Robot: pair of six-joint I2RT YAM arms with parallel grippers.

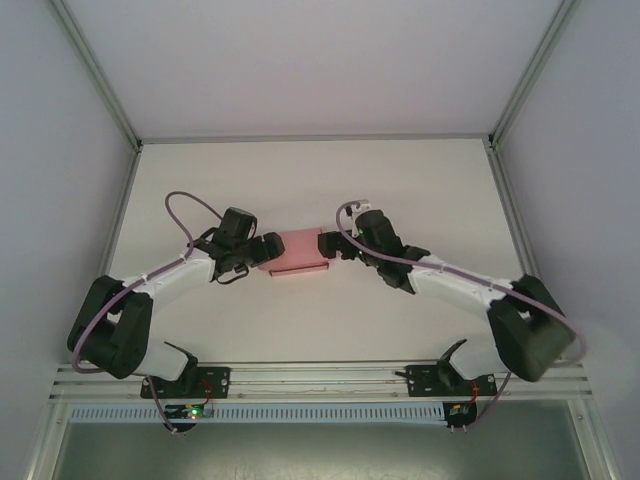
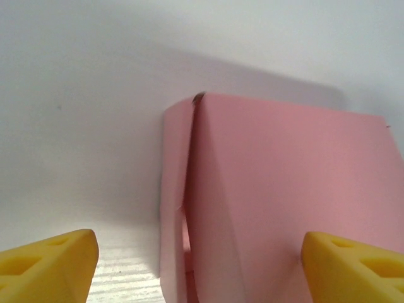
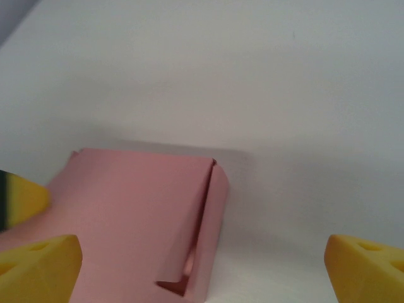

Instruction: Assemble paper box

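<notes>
The pink paper box (image 1: pixel 300 252) lies folded up as a small rectangular box on the white table (image 1: pixel 300 180), with my two grippers at its ends. My left gripper (image 1: pixel 268 250) is at its left end, open. In the left wrist view the box (image 2: pixel 284 189) sits between the yellow fingertips (image 2: pixel 53 262), its end flap slightly ajar. My right gripper (image 1: pixel 328 245) is at the right end, also open. The right wrist view has the box (image 3: pixel 132 214) left of centre between wide-set fingertips (image 3: pixel 366 268), an end flap gaping at its corner. A left-gripper finger (image 3: pixel 19 199) rests against the box's far end.
Grey enclosure walls and aluminium frame rails (image 1: pixel 110 230) bound the table on both sides and at the back. The arm bases are bolted to the rail (image 1: pixel 320 380) at the near edge.
</notes>
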